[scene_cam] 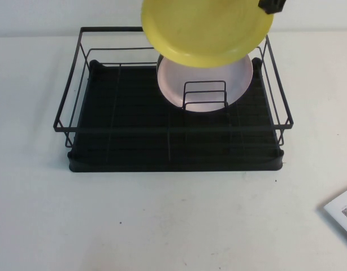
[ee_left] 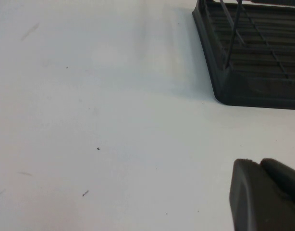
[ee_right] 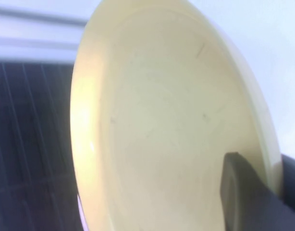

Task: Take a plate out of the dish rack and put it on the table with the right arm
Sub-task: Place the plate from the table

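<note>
Surface point(scene_cam: 162, 226): white, faintly speckled, bearing the rack and the printed card.

Rack point(scene_cam: 173, 127): black wire frame on a black ribbed tray base, set across the middle of the surface; its near corner also shows in the left wrist view point(ee_left: 248, 62). Small wire dividers stand in the right half.

Yellow plate point(scene_cam: 207, 28): round, plain, shallow raised rim. Held in the air above the rack's far right part, tilted, clear of the wires, partly covering the pink plate below it. In the right wrist view point(ee_right: 171, 125) its hollow face fills most of the frame.

Pink plate point(scene_cam: 204, 84): pale, inside the rack behind a divider, leaning.

Right hand point(ee_right: 263, 187): pinching the yellow plate's rim, one finger on the hollow face and one behind; a black part of it shows at the plate's upper right edge in the high view point(scene_cam: 272, 5).

Left hand point(ee_left: 267, 192): low over bare surface, near the rack's corner; pressed together, holding nothing.

Printed card point(scene_cam: 343, 212): at the surface's right edge, well apart from the rack.
</note>
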